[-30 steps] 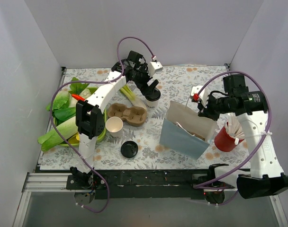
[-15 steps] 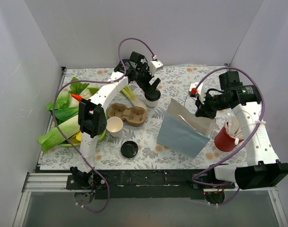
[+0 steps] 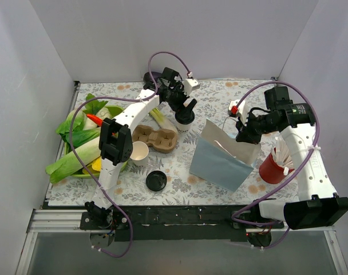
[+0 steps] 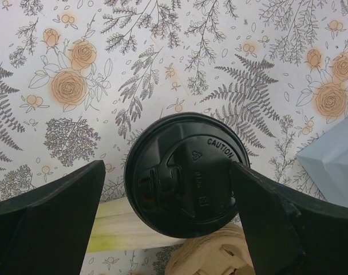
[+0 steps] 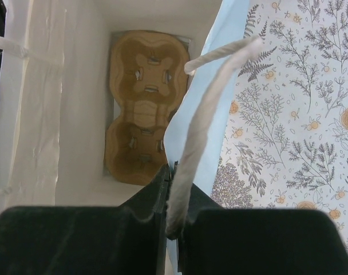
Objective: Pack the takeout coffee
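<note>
The takeout coffee is a white cup with a black dome lid, standing at the back centre of the table. My left gripper hangs right over it, open, one finger on each side of the lid. The right finger is at the lid's rim and the left finger stands a little off it. My right gripper is shut on the rope handle and rim of the paper bag, jaws pinched together. A brown cup carrier lies on the bag's floor.
A second brown cup carrier sits just in front of the coffee, with a leek beside it. A lidless white cup and a loose black lid lie nearer. Leafy greens fill the left side. A red cup stands right of the bag.
My left wrist has swung a little to the right, settling over the coffee with jaws wide. My right arm drew back early on, tugging the bag's rim, then held still.
</note>
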